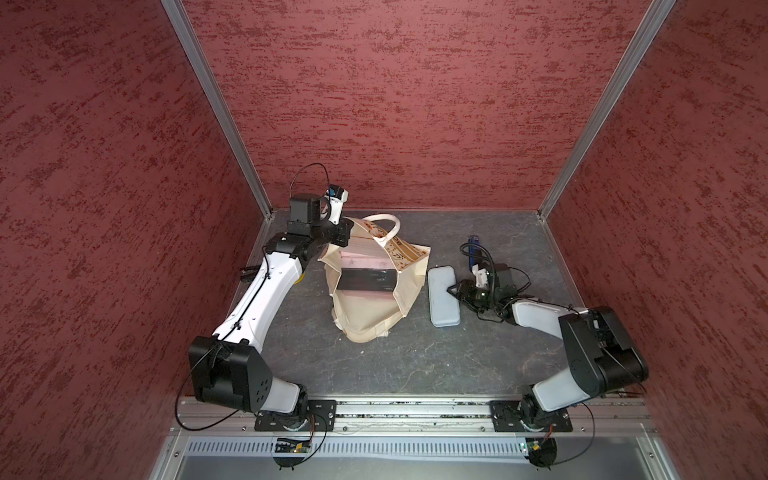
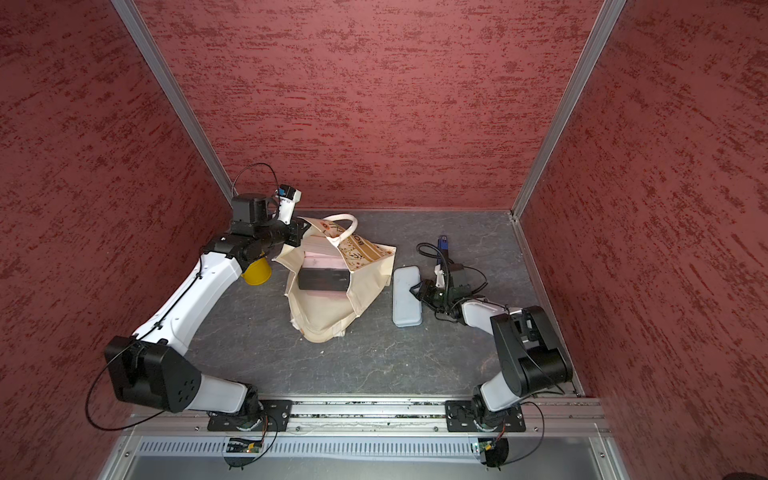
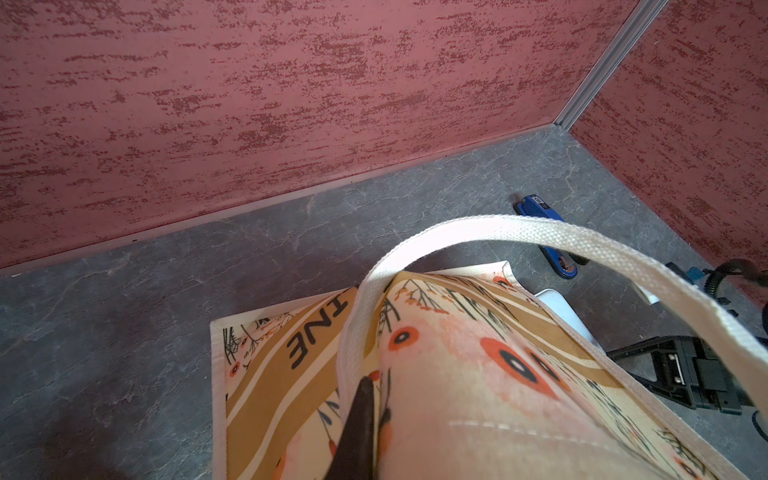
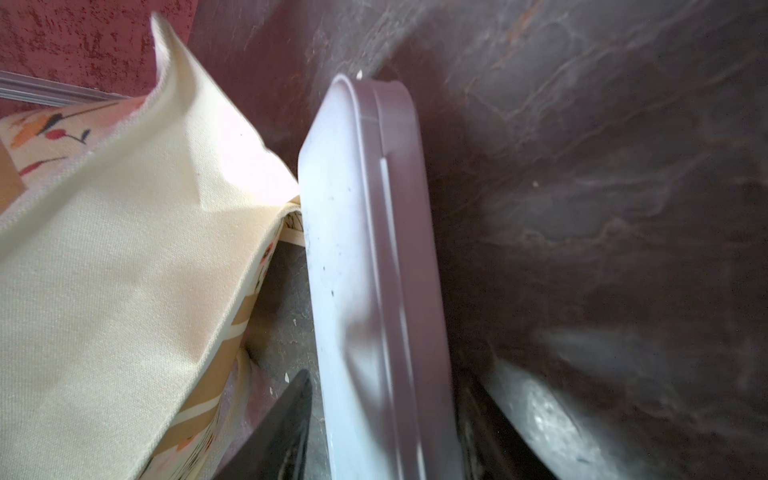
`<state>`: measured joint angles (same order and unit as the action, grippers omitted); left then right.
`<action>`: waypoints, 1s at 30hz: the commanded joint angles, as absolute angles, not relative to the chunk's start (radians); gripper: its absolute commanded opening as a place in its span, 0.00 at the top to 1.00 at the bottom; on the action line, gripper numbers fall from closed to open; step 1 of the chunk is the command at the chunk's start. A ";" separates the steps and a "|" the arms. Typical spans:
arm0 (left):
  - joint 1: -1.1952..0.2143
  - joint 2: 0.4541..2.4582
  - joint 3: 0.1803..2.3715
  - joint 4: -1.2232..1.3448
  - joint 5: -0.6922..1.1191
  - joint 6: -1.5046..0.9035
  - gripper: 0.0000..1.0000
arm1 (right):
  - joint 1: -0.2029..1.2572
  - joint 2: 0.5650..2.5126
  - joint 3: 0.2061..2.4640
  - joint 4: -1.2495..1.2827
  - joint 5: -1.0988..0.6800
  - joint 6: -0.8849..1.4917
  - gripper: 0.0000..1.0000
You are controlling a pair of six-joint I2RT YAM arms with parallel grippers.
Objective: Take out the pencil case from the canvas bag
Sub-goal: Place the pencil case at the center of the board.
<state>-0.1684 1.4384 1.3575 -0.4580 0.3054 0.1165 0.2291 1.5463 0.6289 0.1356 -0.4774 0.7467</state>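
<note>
A yellow cup sits mostly hidden behind the left arm. The pencil case runs off the right wrist view's edge. The canvas bag's handle crosses a blue stapler.

Pencil case right of canvas bag

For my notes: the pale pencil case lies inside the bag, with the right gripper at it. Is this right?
Not inside: the pencil case lies on the table beside the bag, as both top views show. The right gripper is at it.
</note>
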 commanded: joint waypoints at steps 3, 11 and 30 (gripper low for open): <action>-0.160 1.430 1.359 -0.419 0.295 0.097 1.00 | 0.226 1.563 0.669 0.097 -0.433 0.722 0.43; -0.160 1.427 1.359 -0.418 0.296 0.095 1.00 | 0.225 1.561 0.693 0.075 -0.423 0.711 0.43; -0.160 1.433 1.359 -0.417 0.307 0.089 1.00 | 0.225 1.482 0.707 0.013 -0.361 0.671 0.42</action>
